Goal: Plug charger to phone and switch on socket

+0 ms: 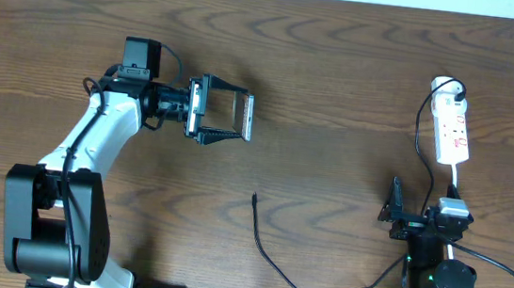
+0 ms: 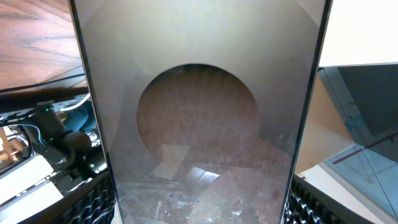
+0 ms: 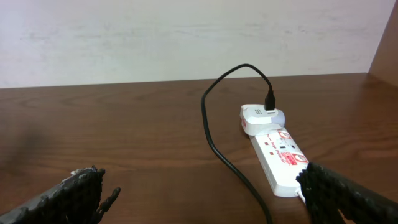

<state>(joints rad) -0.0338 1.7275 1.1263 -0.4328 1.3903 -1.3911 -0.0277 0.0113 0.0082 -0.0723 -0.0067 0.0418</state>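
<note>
Dark-grey glass fills my left wrist view: the phone (image 2: pixel 199 74), clamped across its width in my left gripper (image 1: pixel 239 114), is held over the left half of the wooden table (image 1: pixel 341 58), well back from the near edge. Right of it, near the table's middle, the charger's plug tip lies free, its cable looping along the near edge. By the near right corner my right gripper (image 3: pixel 202 186) has its jaws wide apart, holding nothing. Beyond it, by the right edge, sits the socket (image 1: pixel 451 130). To do this step well, I judge my right should pinch the cable just behind the plug tip and square it to the phone's port, which I cannot see, while my left keeps the slab steady.
</note>
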